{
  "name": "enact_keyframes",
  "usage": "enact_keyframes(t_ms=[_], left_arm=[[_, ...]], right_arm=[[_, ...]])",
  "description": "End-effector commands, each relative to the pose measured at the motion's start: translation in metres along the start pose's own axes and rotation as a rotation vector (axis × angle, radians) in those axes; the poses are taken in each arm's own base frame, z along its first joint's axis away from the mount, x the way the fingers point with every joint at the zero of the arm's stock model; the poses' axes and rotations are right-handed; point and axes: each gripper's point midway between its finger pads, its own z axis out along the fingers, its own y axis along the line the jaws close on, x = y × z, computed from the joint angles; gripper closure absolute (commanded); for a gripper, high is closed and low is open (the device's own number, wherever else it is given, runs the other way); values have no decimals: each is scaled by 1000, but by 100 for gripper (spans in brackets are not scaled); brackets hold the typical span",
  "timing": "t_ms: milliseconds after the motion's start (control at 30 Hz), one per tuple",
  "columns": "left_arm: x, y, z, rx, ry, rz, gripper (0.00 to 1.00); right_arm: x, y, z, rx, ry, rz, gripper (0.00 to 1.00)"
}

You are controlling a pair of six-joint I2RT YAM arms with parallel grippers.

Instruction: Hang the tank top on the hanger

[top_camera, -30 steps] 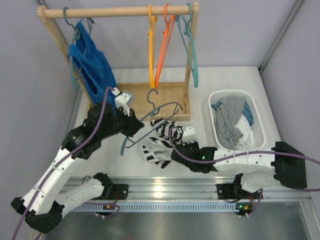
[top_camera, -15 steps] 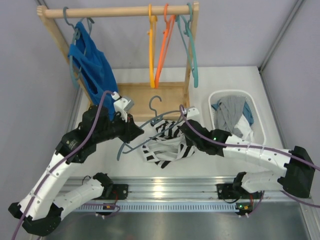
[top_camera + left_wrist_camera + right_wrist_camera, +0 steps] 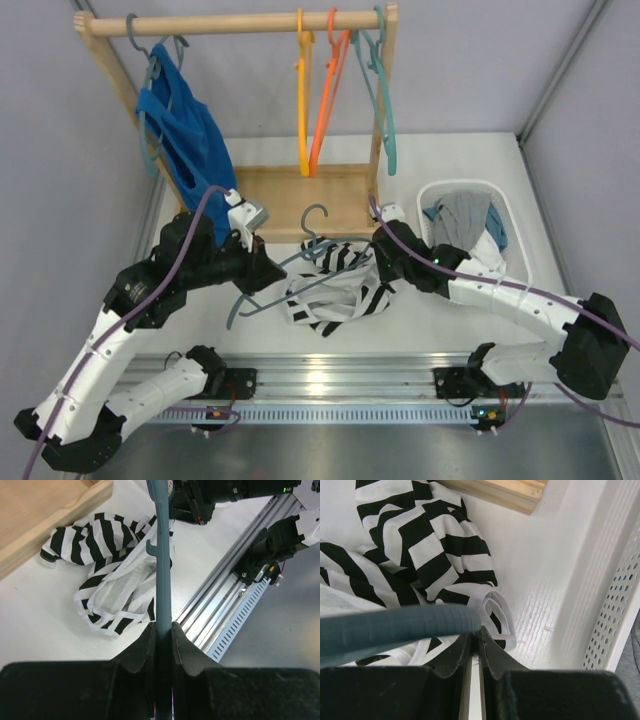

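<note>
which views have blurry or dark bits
Top external: evenly lit and sharp, with only soft shadows around the tank top. Left wrist: the left hand is dark and soft along the bottom edge. Right wrist: the hanger near the lens looks soft; the stripes behind are crisp.

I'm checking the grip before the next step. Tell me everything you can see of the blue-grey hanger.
The hanger is thin, slate blue-grey, plastic by its look, with a curved hook, a triangular frame and a small notch on one bar. The left gripper is shut on that bar. The far end lies over the striped tank top, close to the right gripper.
</note>
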Motion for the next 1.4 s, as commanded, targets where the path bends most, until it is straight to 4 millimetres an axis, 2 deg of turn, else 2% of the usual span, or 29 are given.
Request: enact_keyframes(t_ms=[0, 400, 533, 767, 833, 1067, 1200, 1367], left_arm=[[8, -7, -1, 44, 35, 4, 100], [20, -4, 7, 38, 73, -20, 100], [5, 11, -2, -69, -8, -5, 100], [-19, 20, -17, -159, -118, -2, 100], [-23, 16, -21, -149, -142, 2, 100], [-9, -15, -16, 43, -71, 17, 100], [-4, -20, -17, 72, -45, 21, 100], [9, -16, -11, 68, -1, 11, 100]], right_arm=[[-23, 7, -2, -53, -38, 9, 92], [-36, 1, -4, -53, -45, 12, 92], [-35, -2, -1, -52, -35, 6, 92], [-31, -5, 1, -48, -27, 8, 93], [-29, -6, 2, -47, -22, 10, 93], [-29, -8, 3, -43, -22, 14, 93], [-34, -11, 2, -38, -25, 18, 93], [-38, -11, -2, -42, -31, 13, 93]])
